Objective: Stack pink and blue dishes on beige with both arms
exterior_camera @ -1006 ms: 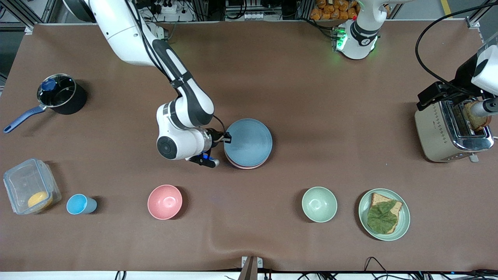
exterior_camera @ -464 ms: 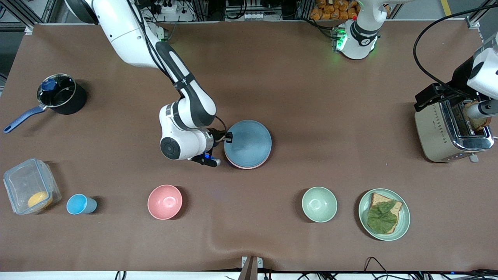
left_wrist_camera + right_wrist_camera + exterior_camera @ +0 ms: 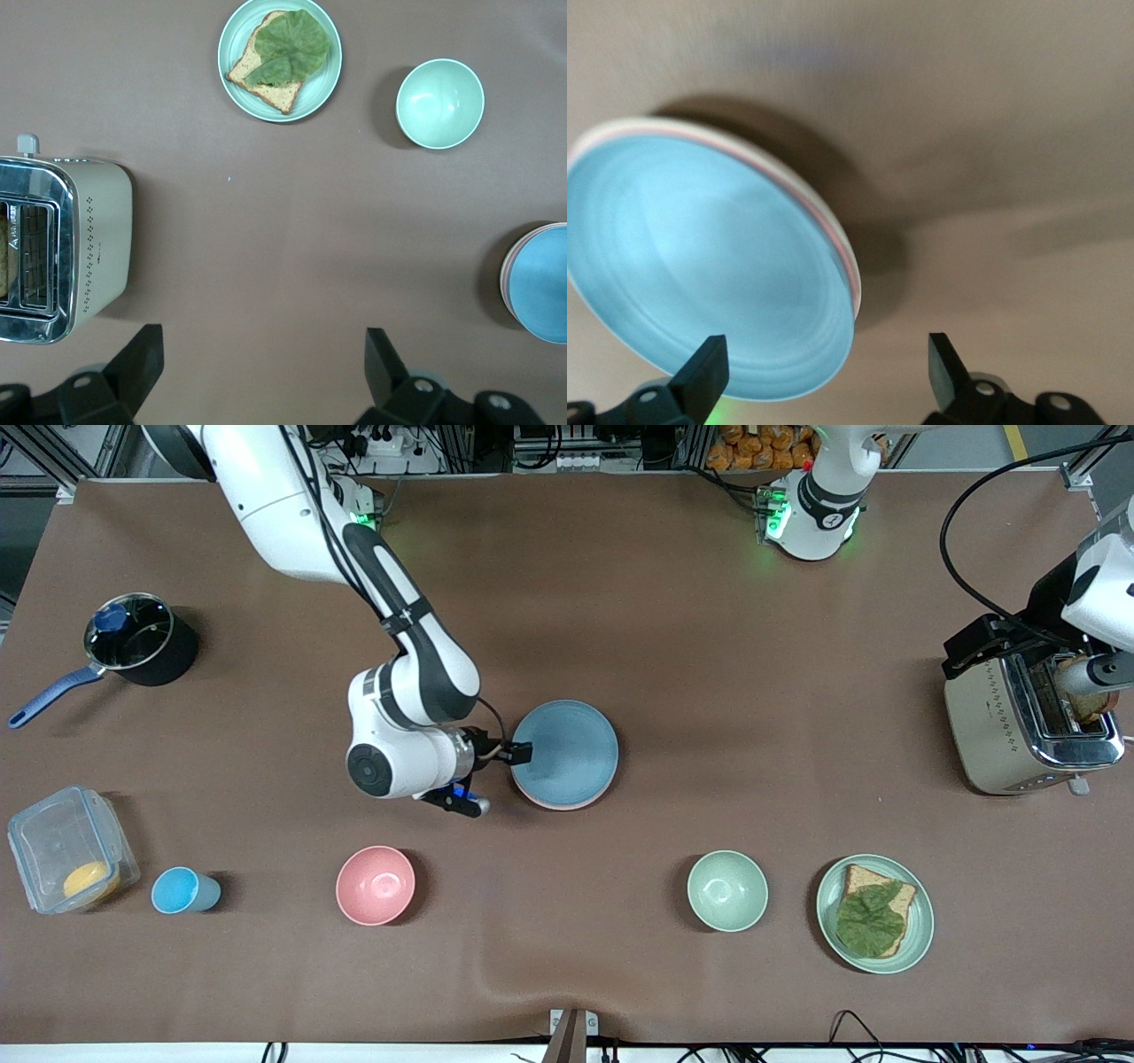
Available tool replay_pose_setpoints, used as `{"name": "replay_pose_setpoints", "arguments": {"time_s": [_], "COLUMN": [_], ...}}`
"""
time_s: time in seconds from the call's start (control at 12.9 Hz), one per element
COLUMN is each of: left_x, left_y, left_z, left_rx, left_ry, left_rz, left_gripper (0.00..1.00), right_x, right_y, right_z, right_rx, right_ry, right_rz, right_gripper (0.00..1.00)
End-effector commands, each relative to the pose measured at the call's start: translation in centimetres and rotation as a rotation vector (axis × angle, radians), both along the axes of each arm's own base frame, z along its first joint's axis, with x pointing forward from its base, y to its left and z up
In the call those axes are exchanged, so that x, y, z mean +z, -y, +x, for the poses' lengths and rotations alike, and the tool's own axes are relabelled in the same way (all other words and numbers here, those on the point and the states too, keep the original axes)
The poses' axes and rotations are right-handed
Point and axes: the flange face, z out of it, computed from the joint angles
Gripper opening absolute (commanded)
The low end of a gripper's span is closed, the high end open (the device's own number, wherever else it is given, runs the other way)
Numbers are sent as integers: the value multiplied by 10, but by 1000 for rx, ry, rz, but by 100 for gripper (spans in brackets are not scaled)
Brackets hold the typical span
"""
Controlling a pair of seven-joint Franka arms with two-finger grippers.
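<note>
Blue plate (image 3: pixel 567 751) tops the stack mid-desk, pink rim (image 3: pixel 556 804) peeking beneath; right gripper (image 3: pixel 516 755) sits at its edge, fingers spread. Left gripper (image 3: pixel 266 376), fingers spread, waits above the toaster (image 3: pixel 1028 724).

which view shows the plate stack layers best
Right wrist view: the blue plate lies on top, with pink and pale rims showing beneath at its edge. Front view shows blue plate with a pink sliver. Left wrist view catches only part of the stack at the picture's edge.
</note>
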Motion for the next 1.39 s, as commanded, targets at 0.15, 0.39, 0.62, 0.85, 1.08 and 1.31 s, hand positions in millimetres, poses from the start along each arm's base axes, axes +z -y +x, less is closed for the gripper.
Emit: {"name": "replay_pose_setpoints", "arguments": {"time_s": [0.15, 0.39, 0.62, 0.85, 1.08, 1.31], "left_x": [4, 5, 6, 10, 12, 13], "left_y": [3, 9, 12, 8, 2, 2], "left_z": [-2, -3, -3, -3, -2, -3], "left_rx": [-19, -24, -38, -33, -22, -22], "left_ry": [-5, -4, 0, 9, 12, 12], "left_rz": [-25, -27, -23, -15, -12, -9], "left_gripper": [100, 100, 100, 100, 100, 100], "right_x": [58, 84, 123, 164, 202, 266], "right_y": [72, 121, 172, 230, 286, 330], "right_z": [40, 50, 60, 67, 61, 35], "right_rx": [27, 50, 69, 87, 53, 101], "right_ry": [-13, -55, 16, 96, 140, 236], "right_rz": [-48, -99, -110, -167, -245, -300], "right_gripper": [100, 100, 100, 100, 100, 100]}}
